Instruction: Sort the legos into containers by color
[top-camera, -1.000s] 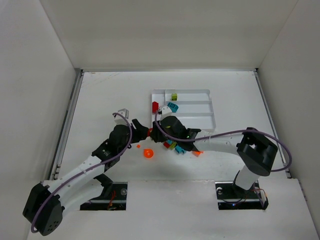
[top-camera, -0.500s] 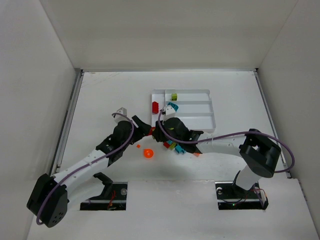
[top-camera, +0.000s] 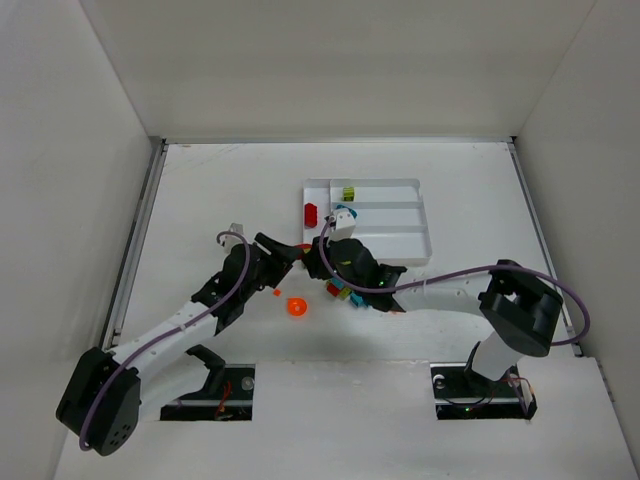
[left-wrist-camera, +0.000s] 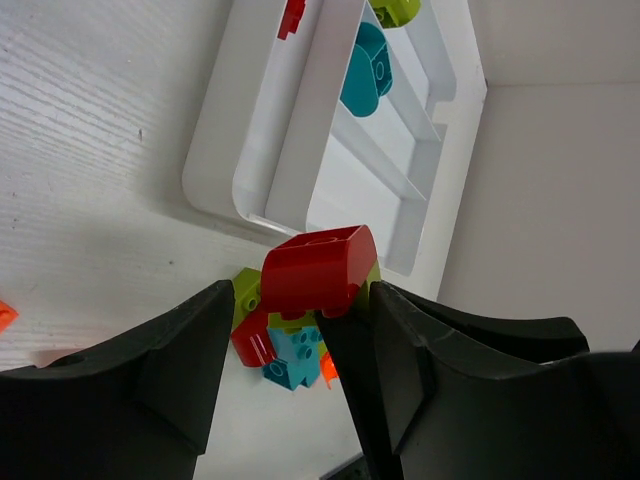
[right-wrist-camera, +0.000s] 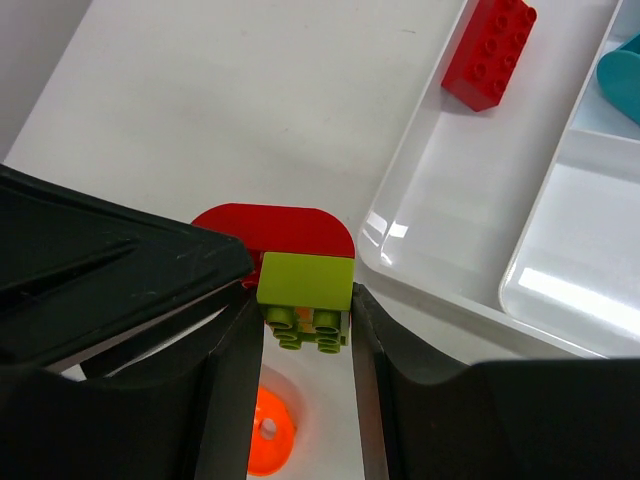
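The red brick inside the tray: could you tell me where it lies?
Top view: the red brick lies in the narrow left-end slot of the white tray, left of the teal brick.

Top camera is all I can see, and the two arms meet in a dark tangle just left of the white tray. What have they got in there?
Observer: The right gripper is shut on a small yellow-green brick. From above, only a bit of that brick shows.
Operator: Only that one piece?
Observer: No. A red brick with a rounded edge sits pressed right against the green one, as if the two are joined.
Operator: So what is the other arm doing?
Observer: The left gripper has one finger on each side of that red brick, but I cannot tell whether it is really clamping it.
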